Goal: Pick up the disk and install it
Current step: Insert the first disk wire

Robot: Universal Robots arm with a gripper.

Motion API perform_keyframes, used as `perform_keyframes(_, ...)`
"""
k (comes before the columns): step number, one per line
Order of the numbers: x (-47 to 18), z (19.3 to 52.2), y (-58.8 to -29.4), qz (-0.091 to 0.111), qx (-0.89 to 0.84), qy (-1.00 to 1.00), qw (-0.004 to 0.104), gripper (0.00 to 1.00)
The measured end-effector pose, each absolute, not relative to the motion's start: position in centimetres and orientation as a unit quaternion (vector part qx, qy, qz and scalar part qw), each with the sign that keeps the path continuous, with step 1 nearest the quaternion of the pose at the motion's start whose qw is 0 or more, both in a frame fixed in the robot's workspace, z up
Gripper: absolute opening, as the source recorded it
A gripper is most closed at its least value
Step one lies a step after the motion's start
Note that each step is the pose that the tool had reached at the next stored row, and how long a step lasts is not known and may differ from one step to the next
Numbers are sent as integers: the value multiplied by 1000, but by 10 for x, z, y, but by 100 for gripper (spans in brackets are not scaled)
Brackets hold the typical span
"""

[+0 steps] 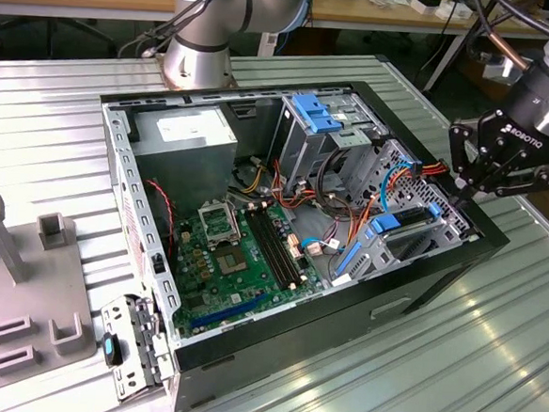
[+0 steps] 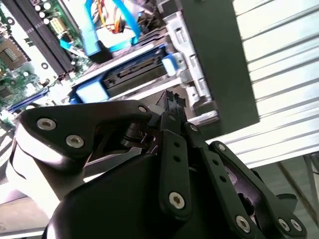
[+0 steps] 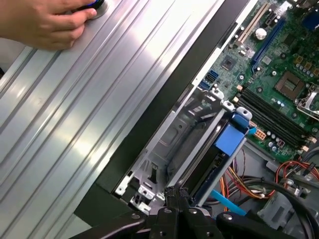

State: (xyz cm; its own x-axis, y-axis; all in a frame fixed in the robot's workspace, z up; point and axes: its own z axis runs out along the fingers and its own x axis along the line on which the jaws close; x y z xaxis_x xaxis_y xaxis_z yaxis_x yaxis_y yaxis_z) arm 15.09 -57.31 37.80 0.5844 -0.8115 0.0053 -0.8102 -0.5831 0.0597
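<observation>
Your arm's black gripper (image 1: 465, 189) hangs over the end of the open black computer case (image 1: 420, 284) at the exterior view's right, its fingers pressed together with nothing between them. Both wrist views show the shut tips (image 2: 172, 102) (image 3: 174, 193) just beside the case's metal edge. The disk (image 1: 407, 227), a dark grey drive framed in bright blue plastic, stands on edge in the grey metal cage at that same end of the case, close under the gripper; whether the tips touch it cannot be told. The green motherboard (image 1: 242, 260) fills the case floor toward the exterior view's lower left. The case sits on a ribbed silver metal table (image 1: 470, 371). In the first wrist view a person's hand (image 3: 45, 22) rests on that table, outside the case.
</observation>
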Motion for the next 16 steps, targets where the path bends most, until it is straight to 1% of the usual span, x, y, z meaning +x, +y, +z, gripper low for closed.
perform_keyframes(7, 179, 378, -563, -11, 891, -454, 28, 11)
perform_keyframes(11, 180, 378, -549, -11, 891, -453, 29, 11)
perform_keyframes(16, 181, 378, -523, -10, 892, -450, 30, 11)
